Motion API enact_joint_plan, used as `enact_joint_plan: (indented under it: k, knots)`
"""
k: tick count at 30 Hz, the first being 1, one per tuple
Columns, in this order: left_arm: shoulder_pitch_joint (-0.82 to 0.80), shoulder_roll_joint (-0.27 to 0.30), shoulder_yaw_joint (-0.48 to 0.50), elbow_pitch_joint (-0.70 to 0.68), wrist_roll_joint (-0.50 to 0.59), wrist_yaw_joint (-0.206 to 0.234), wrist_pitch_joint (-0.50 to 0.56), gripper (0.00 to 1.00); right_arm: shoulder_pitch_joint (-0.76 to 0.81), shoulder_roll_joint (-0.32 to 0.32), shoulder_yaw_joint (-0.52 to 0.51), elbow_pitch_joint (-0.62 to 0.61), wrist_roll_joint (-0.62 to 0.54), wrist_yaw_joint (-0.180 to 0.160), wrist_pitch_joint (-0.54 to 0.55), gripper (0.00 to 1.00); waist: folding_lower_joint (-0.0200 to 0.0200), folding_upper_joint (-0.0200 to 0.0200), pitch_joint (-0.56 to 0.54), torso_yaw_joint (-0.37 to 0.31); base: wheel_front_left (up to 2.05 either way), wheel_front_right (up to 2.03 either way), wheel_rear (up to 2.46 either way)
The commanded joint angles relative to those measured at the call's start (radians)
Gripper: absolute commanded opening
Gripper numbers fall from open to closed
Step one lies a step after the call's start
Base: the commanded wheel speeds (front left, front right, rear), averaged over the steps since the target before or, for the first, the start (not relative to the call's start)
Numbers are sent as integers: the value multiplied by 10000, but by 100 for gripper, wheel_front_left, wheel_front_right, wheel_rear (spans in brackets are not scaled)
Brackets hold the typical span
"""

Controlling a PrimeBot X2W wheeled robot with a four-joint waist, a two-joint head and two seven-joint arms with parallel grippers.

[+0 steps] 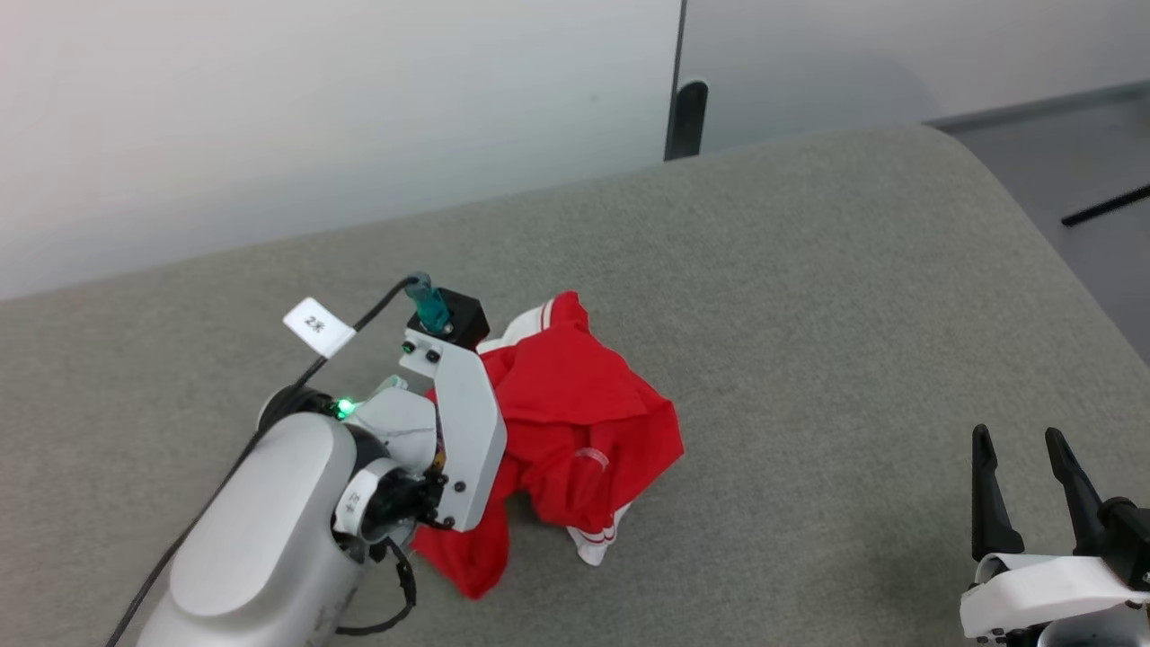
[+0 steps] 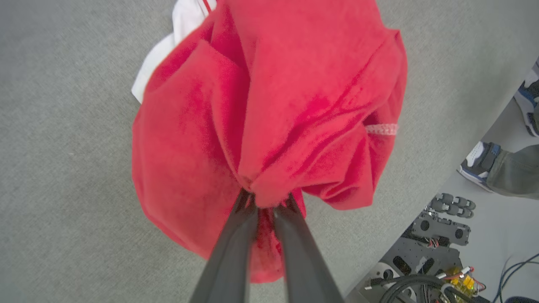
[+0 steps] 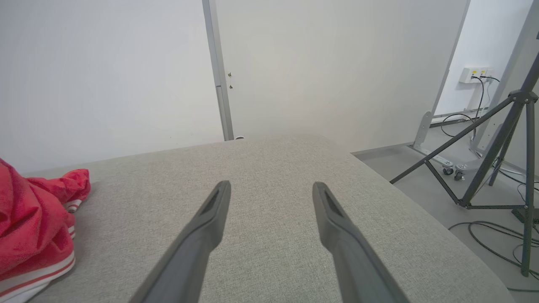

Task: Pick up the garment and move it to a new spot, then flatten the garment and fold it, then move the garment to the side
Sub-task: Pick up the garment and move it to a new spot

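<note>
1. The left wrist view is showing the left gripper (image 2: 268, 201) pinching a gather of the shirt (image 2: 269, 105); in the head view the arm (image 1: 260, 530) is hiding this.
2. The shirt is sitting bunched left of the bench (image 1: 809, 296) centre, its long axis running far-to-near.
3. The right gripper (image 1: 1017, 436) is gaping wide, empty, over the bench's right edge.

The grey surface (image 1: 809, 296) is free in front of the right end effector (image 1: 1017, 433), all the way to the far edge. On its left side the garment (image 1: 575, 422) is heaped, with the left arm (image 1: 269, 521) above it, and this blocks that way. Behind stands a wall (image 1: 314, 117); past the right edge a tripod (image 3: 521, 97) stands on the floor (image 3: 425, 193)
</note>
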Motion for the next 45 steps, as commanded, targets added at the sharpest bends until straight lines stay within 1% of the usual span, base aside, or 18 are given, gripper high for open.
enact_joint_plan:
  k: [1, 2, 5, 8, 9, 13, 18, 20, 27, 29, 31, 33, 35, 38, 40, 43, 44, 45]
  knots:
    - [71, -32, 72, 7, -6, -30, -174, 80, -43, -38, 6, 25, -74, -10, 27, 100, 0, 0, -336, 269, 0, 0, 0]
    - [87, -58, 117, 54, -80, 7, -214, 100, -15, -79, 20, 32, -88, -10, 41, 100, 0, 0, -450, 346, 0, 0, 0]
    - [107, 3, 150, -16, -111, -124, -405, 100, 122, -196, 55, -56, -138, -10, 194, 100, 0, 0, -808, 606, 0, 0, 0]
    - [168, 102, 231, -67, -9, -107, -733, 100, 230, -298, 112, -187, -97, -10, 295, 100, 0, 0, -1024, 908, 0, 0, 0]
    - [219, 126, 226, -127, 20, -169, -857, 100, 276, -334, 147, -220, -69, -10, 330, 100, 0, 0, -1091, 1009, 0, 0, 0]
    - [491, 301, 431, -334, 94, -241, -1624, 100, 397, -472, 390, -413, 91, -10, 300, 100, 0, 0, -1339, 1383, 0, 0, 0]
    - [1059, 313, 925, -560, 129, -259, -3327, 100, 674, -496, 568, -591, -13, -10, 177, 100, 0, 0, -1578, 1811, 0, 0, 0]
    - [1265, 332, 1052, -654, 251, -349, -4148, 100, 789, -517, 604, -606, -114, -10, 126, 100, 0, 0, -1640, 2001, 0, 0, 0]
    - [2259, 214, 1495, -697, 411, -713, -7375, 100, 955, -676, 845, -441, -284, -10, -83, 100, 0, 0, -1745, 2503, 0, 0, 0]
    - [2609, 221, 1645, -565, 521, -707, -8237, 100, 1052, -760, 925, -376, -429, -10, -141, 100, 0, 0, -1770, 2620, 0, 0, 0]
    - [3016, 95, 1835, -374, 358, -652, -8897, 100, 1086, -827, 1002, -333, -528, -10, -235, 100, 0, 0, -1797, 2708, 0, 0, 0]
    - [3295, 128, 1994, -219, 516, -606, -9553, 100, 1102, -858, 956, -265, -558, -10, -290, 100, 0, 0, -1810, 2796, 0, 0, 0]
    - [3679, 58, 2172, -25, 453, -541, -10150, 100, 1108, -901, 922, -238, -624, -10, -335, 100, 0, 0, -1831, 2863, 0, 0, 0]
    - [4162, 37, 2436, 175, 389, -569, -11057, 100, 1208, -889, 809, -217, -645, -10, -403, 100, 0, 0, -1861, 2958, 0, 0, 0]
    - [4502, 46, 2607, 351, 356, -517, -11541, 100, 1256, -890, 687, -222, -690, -10, -422, 100, 0, 0, -1884, 3010, 0, 0, 0]
    - [4948, 161, 2818, 662, 380, -573, -12243, 100, 1351, -869, 469, -231, -701, -10, -465, 100, 0, 0, -1916, 3065, 0, 0, 0]
    - [4948, 161, 2818, 662, 380, -573, -12243, 100, 1351, -869, 469, -231, -701, -10, -465, 100, 0, 0, -1916, 3065, 0, 0, 0]
    - [5160, 148, 2945, 828, 390, -448, -12531, 100, 1388, -864, 328, -284, -730, -10, -484, 100, 0, 0, -1942, 3090, 0, 0, 0]
